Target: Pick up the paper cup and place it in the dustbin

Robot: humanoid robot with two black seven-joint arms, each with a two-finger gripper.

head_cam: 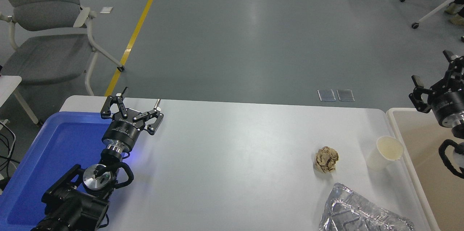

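1. While the cup stands upright at the bench's right edge, just beside the bin, I'm at the reach step.
2. Right gripper hovers above, jaws wide, empty; next I lower it around the cup.
3. Left gripper parked, open.

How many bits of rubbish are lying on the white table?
3: a paper cup upright near the right edge beside the dustbin, a crumpled brown paper ball just left of it, and a crushed piece of silvery packaging at the bottom edge, partly cut off.
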